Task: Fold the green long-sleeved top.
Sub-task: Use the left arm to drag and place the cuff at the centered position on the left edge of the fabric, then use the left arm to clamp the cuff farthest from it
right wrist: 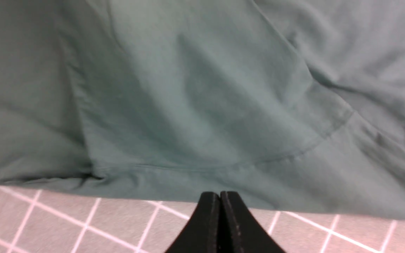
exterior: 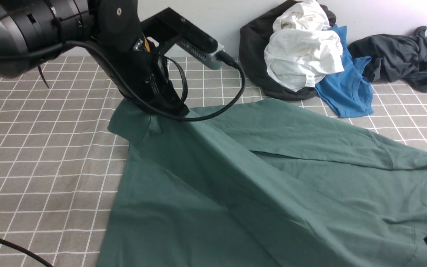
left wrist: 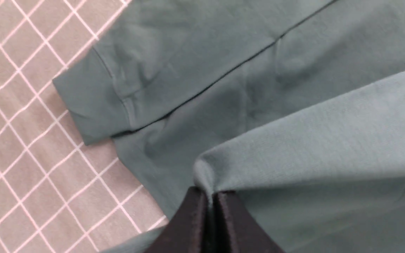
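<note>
the green long-sleeved top (exterior: 206,193) lies across the near cloth, running slantwise from the left gripper (left wrist: 211,196), which pinches its raised fabric, toward the robot's right. the right gripper (right wrist: 220,196), fingertips pressed together, sits by the near edge; the left looks better placed to carry the fold.

green top (exterior: 184,193), white-gridded taupe cloth (exterior: 50,155)

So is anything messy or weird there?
Nothing looks spilled or torn. The white garment is piled crumpled on the black one. The left gripper pinches the green top into a ridge.
</note>
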Controlling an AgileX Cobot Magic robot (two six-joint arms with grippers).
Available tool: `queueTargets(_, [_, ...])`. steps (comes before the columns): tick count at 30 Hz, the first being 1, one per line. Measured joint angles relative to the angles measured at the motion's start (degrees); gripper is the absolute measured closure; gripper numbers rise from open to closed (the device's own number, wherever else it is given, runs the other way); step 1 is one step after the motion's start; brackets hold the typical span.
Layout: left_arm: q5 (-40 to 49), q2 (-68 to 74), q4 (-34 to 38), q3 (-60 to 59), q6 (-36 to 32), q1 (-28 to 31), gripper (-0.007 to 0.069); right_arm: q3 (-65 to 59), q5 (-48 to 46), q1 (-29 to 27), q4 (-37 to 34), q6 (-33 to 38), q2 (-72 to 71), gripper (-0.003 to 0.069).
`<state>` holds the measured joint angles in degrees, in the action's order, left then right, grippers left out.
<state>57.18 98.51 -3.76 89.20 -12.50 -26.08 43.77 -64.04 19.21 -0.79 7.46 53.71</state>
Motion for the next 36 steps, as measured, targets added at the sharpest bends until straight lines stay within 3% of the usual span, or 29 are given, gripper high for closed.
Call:
queueTargets(8, [0.4, 9.5, 0.2, -2.0, 0.0, 2.9, 0.0601, 0.0, 1.6, 0.0, 4.2, -4.2, 0.0, 0.0673])
queueTargets(13, [-2.2, 14.6, -1.8, -2.3, 0.9, 4.2, 0.0466, 0.0, 1.7, 0.0, 4.4, -4.4, 0.0, 0.0673])
queueTargets(17, [-3.1, 15.2, -4.9, -1.8, 5.4, 4.6, 0.0281, 0.0, 2.1, 0.0, 4.5, -4.4, 0.0, 0.0673])
queueTargets(18, [-3.1, 15.2, -5.5, -0.1, 8.4, 5.0, 0.0198, 0.0, 2.7, 0.0, 4.6, -4.4, 0.0, 0.0673])
queueTargets(22, [-3.3, 15.9, -4.9, 4.4, 10.7, 7.3, 0.0099, 0.0, 5.3, 0.0, 4.6, -4.4, 0.0, 0.0673])
queueTargets(36, [-6.2, 31.1, -1.3, 18.1, 10.7, 13.6, 0.0073, 0.0, 12.0, 0.0, 6.9, -5.4, 0.1, 0.0673])
